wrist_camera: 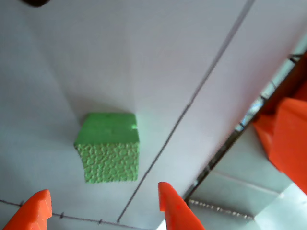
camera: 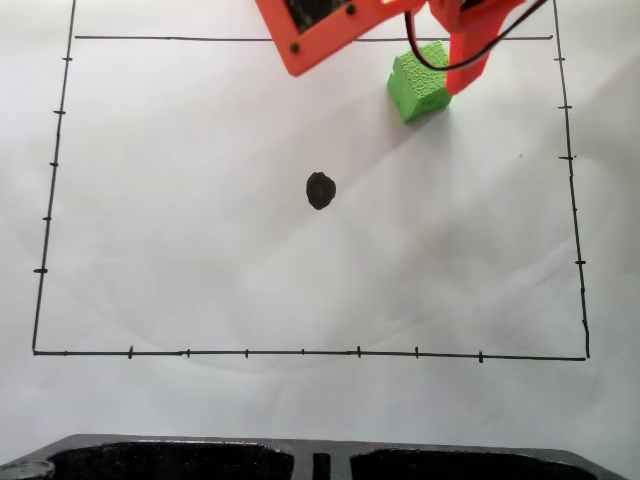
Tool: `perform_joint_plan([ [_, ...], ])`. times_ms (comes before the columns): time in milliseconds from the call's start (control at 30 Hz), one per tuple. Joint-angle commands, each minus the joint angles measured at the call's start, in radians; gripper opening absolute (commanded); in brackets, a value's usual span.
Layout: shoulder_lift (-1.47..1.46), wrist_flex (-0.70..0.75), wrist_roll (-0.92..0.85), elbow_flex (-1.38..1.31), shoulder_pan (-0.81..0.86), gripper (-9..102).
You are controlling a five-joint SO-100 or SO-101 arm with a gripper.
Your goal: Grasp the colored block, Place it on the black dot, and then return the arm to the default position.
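STEP: approach before grasp | GRIPPER: jaws spread apart, nothing held | BLOCK: the colored block is seen resting on the white paper, at 2 o'clock from the black dot, well apart | KEY RELATION: in the wrist view the block lies at 12 o'clock of the fingertip gap, roughly centred, not yet enclosed.

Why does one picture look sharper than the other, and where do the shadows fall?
In the fixed view the light is even and soft; the black dot and ruled lines are crisp, and the colored block casts only a faint shadow. In the wrist view the block is fairly sharp with a soft shadow on its upper left, while the gripper fingertips and the orange part at right are blurred.
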Motion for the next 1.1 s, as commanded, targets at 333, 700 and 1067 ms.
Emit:
perform_joint_plan([
  [333, -0.089, -0.11, -0.058, 0.064, -0.023, 33],
  [700, -0.147, -0.181, -0.083, 0.081, -0.021, 34],
  [1067, -0.199, -0.227, -0.095, 0.083, -0.011, 31],
])
